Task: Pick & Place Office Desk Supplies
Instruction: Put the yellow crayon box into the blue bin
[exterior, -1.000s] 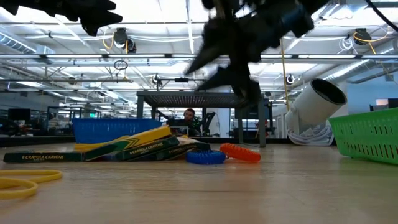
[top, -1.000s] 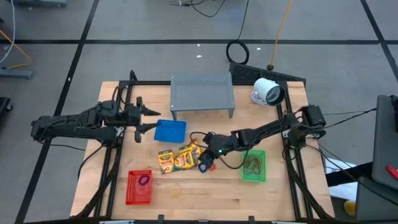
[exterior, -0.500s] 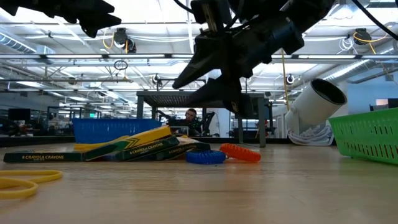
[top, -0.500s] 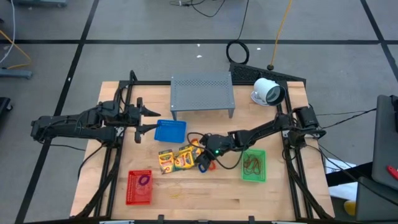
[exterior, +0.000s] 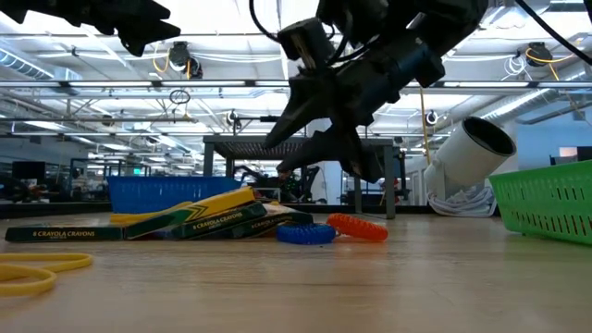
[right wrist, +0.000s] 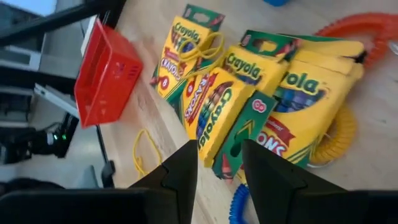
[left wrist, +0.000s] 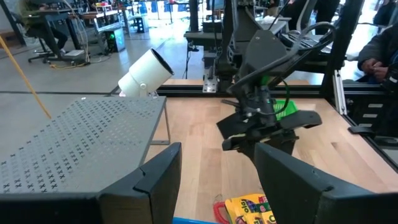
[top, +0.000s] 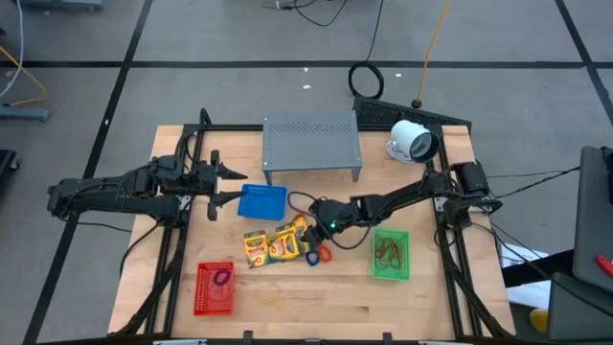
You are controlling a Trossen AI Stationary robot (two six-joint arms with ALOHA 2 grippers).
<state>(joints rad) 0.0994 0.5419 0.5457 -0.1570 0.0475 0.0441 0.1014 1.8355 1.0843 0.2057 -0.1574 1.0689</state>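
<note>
Several yellow crayon packs [top: 273, 241] lie in a loose heap mid-table, flat on the wood [right wrist: 227, 112]. A blue coil loop [exterior: 305, 233] and an orange one [exterior: 359, 227] lie beside them. My right gripper [top: 308, 220] hangs open just above the heap's right end, slanting down, clear of the packs in the low view [exterior: 310, 148]; its fingers frame a green-ended pack [right wrist: 219, 171]. My left gripper [top: 225, 185] waits open and raised at the left, beside the blue basket [top: 261, 201]. The red basket [top: 215, 287] holds a purple loop; the green basket [top: 390, 254] holds reddish-brown bands.
The grey perforated stand [top: 311, 144] is at the far middle, the white round device [top: 412, 142] at the far right. A yellow rubber band [top: 273, 300] lies near the front edge [exterior: 28, 270]. Bare wood shows along the front between the red and green baskets.
My right gripper has gone a little toward the table's left and down, closer over the crayon packs, and has rolled about its own axis. Its finger gap looks the same. The packs and loops have stayed where they were.
</note>
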